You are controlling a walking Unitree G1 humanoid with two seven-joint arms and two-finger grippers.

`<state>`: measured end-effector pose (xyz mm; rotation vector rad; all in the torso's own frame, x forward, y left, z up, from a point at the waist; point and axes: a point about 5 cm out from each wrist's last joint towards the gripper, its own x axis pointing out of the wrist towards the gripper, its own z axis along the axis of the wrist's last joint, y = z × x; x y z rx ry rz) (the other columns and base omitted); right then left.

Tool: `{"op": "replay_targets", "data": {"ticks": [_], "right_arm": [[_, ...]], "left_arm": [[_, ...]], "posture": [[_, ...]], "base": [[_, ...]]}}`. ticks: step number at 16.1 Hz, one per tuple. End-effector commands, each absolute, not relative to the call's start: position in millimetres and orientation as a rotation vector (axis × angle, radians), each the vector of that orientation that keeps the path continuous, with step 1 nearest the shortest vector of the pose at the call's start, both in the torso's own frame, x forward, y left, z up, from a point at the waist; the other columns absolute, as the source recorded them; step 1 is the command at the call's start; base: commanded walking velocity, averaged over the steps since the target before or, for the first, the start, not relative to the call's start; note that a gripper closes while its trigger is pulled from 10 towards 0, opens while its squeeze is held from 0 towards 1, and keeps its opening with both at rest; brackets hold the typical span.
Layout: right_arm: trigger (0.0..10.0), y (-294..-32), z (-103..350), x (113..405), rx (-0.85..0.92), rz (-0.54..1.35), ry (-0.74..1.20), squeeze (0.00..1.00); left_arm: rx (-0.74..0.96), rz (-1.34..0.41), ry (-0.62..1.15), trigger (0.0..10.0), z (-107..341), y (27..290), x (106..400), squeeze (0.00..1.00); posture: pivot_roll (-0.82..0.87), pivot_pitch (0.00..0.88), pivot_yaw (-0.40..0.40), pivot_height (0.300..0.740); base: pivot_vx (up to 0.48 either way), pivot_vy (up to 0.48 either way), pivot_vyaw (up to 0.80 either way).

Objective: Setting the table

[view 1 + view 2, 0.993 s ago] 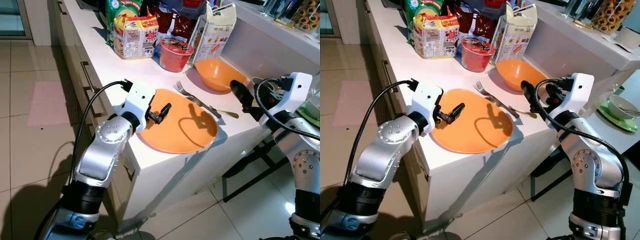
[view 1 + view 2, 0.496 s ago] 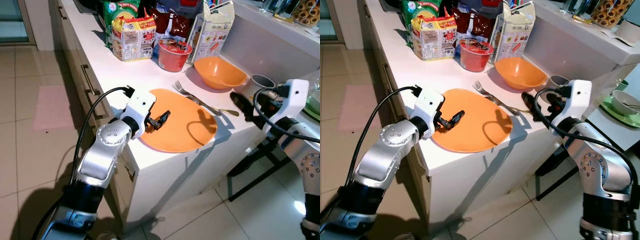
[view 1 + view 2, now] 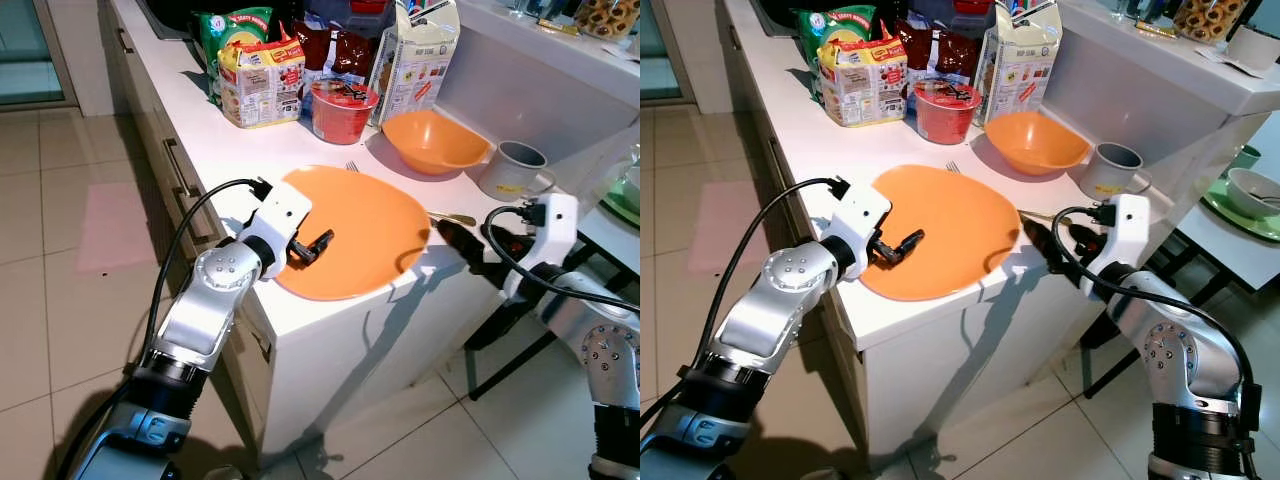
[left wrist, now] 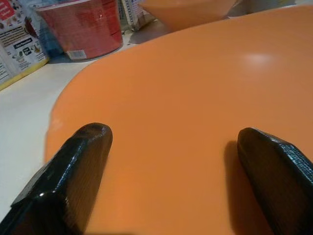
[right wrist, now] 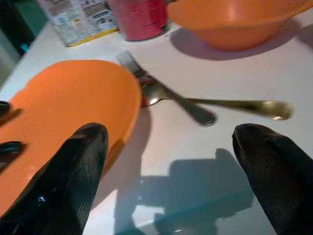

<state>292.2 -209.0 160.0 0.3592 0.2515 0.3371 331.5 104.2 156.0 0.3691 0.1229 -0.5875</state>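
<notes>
The orange plate is tipped up at its right edge on the tabletop, below the left gripper, fingers apart; the right gripper, fingers also apart, is held at the tabletop's corner. The plate should be lowered flat and kept off the cutlery. Beyond are counted one fork, one spoon, one orange bowl, one mug.

Bare white counter is lying open ahead of my right gripper; gold fork and spoon, orange plate, orange bowl are crowding beyond.
</notes>
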Motion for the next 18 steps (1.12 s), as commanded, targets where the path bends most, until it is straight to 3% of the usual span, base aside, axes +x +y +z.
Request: {"op": "replay_targets", "data": {"ticks": [1, 9, 18], "right_arm": [[10.0, -216, 159, 289, 0.444, 0.311, 0.249, 1.0], [10.0, -207, 138, 296, 0.74, 0.367, 0.307, 1.0], [10.0, -189, 146, 350, 0.681, 0.481, 0.33, 1.0]], "left_arm": [[0.379, -0.625, 0.176, 10.0, 144, 99, 330, 0.0], [0.352, -0.678, 0.17, 10.0, 140, 89, 328, 0.0], [0.329, -0.713, 0.164, 10.0, 137, 86, 322, 0.0]], "posture": [[-0.02, 0.0, -0.112, 0.74], [-0.02, 0.0, -0.095, 0.74], [-0.01, 0.0, -0.098, 0.74]], "base": [[0.0, 0.0, 0.0], [0.0, 0.0, 0.0], [0.0, 0.0, 0.0]]}}
